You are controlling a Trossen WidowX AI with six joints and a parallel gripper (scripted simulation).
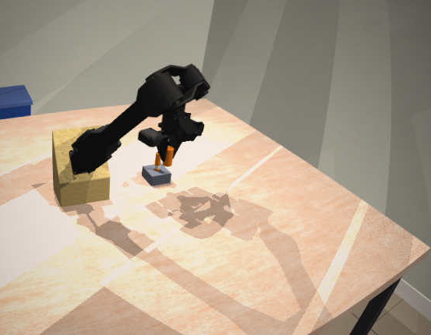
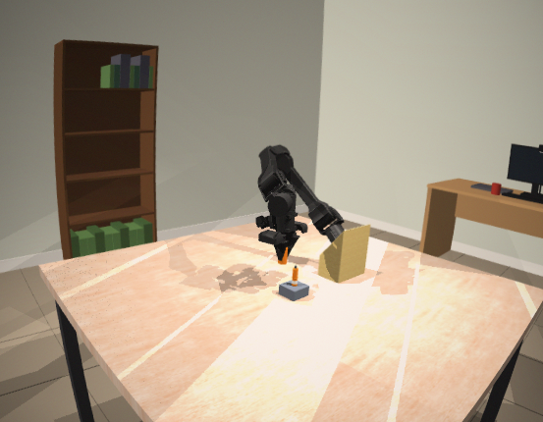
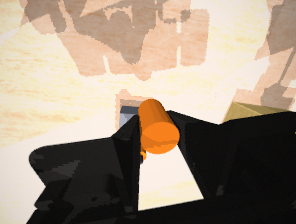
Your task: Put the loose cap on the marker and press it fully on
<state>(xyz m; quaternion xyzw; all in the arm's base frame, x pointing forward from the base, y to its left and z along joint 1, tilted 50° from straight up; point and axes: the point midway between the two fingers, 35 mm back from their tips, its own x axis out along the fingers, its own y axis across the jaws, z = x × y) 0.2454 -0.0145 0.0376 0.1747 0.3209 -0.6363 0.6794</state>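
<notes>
gripper point(image 1: 166, 155): clamped on orange cap point(image 1: 168, 155), off table
marker point(image 1: 157, 160): upright in holder block point(image 1: 157, 174), beside cap

The black arm point(image 1: 121, 125) reaches up from its base, bends sharply at the elbow and points its wrist straight down. Its gripper point(image 1: 166, 156) hangs above the table, fingers clamped on an orange cap point(image 3: 158, 126).

In the wrist view, the end effector point(image 3: 159, 150) hides most of the marker point(image 3: 143, 155) and block point(image 3: 126, 116). The cap point(image 3: 157, 126) probably hangs clear of the marker.
</notes>
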